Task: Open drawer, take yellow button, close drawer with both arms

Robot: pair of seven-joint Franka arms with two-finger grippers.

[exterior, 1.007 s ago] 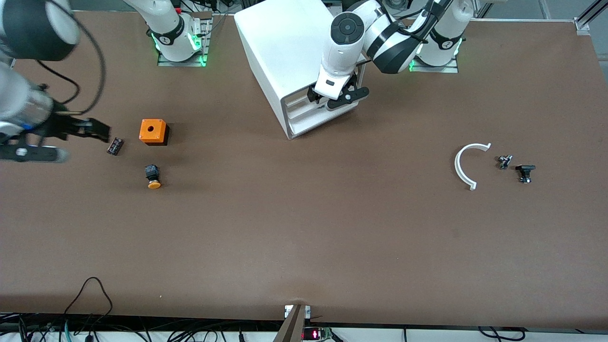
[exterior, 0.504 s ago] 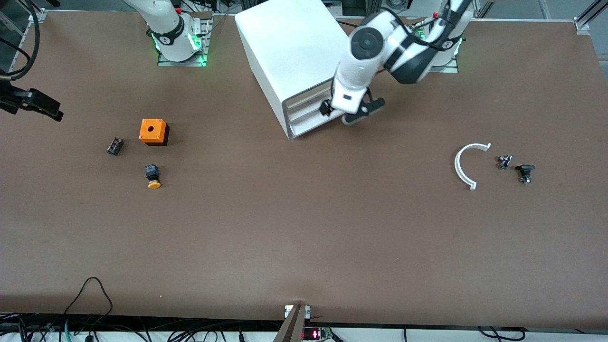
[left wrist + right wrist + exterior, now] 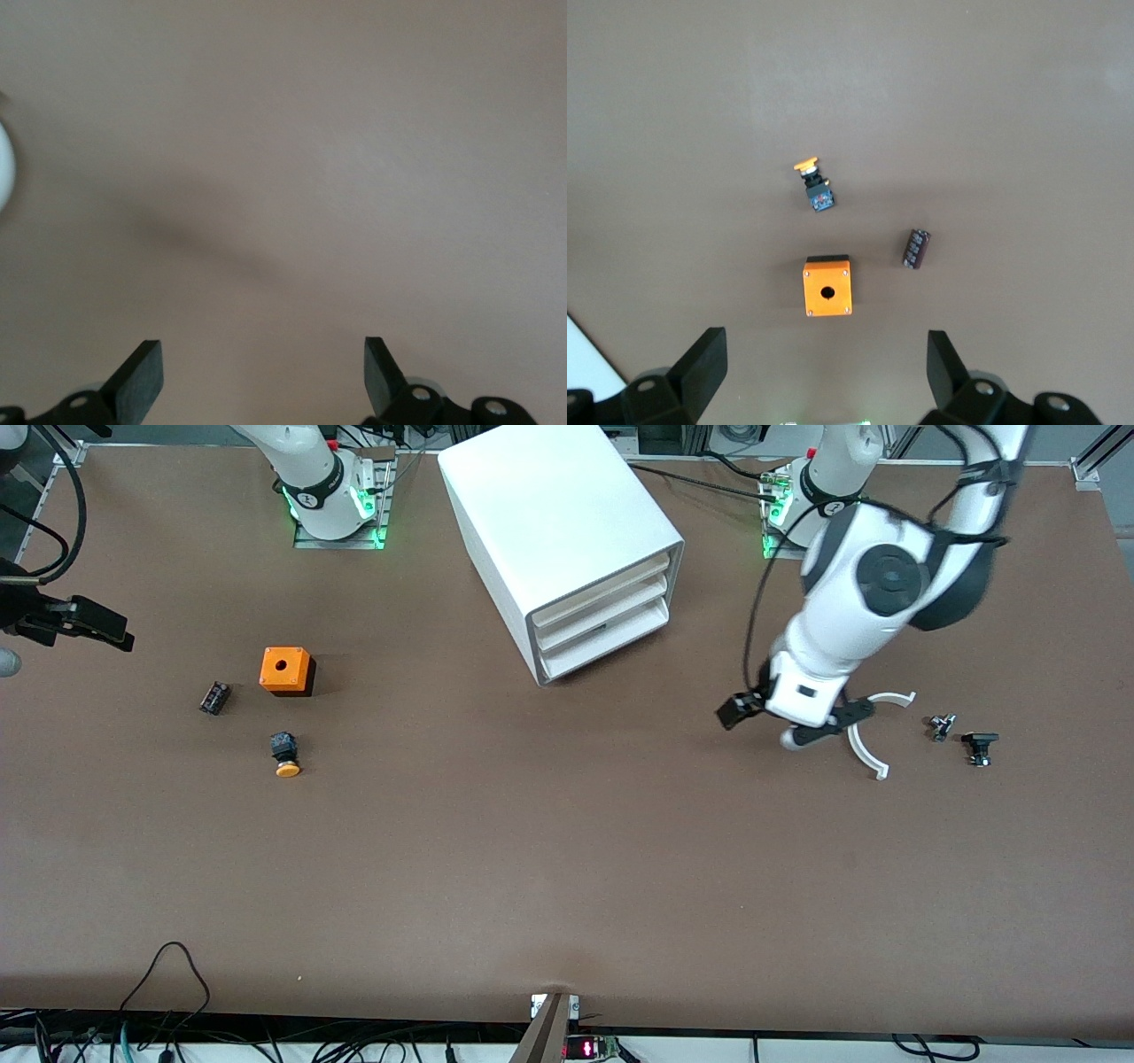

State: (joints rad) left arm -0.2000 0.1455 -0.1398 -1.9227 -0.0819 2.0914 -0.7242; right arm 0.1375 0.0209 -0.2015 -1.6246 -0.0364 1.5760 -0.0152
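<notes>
The button (image 3: 285, 755), black with an orange-yellow cap, lies on its side on the table toward the right arm's end; it also shows in the right wrist view (image 3: 815, 187). The white drawer cabinet (image 3: 567, 540) stands between the arm bases with all three drawers (image 3: 602, 624) pushed in. My left gripper (image 3: 753, 717) is open and empty, up over bare table (image 3: 292, 177) beside a white arc (image 3: 864, 735). My right gripper (image 3: 89, 624) is open and empty, high over the table's edge at the right arm's end; in its wrist view (image 3: 826, 372) the button is well away from the fingers.
An orange cube with a hole (image 3: 286, 670) (image 3: 827, 285) and a small black part (image 3: 214, 697) (image 3: 916, 248) lie a little farther from the front camera than the button. Two small dark parts (image 3: 941, 726) (image 3: 979, 746) lie beside the white arc.
My left gripper has swung from the cabinet's drawer fronts toward the left arm's end, to beside the white arc. My right gripper has pulled back from the small black part to the table's edge.
</notes>
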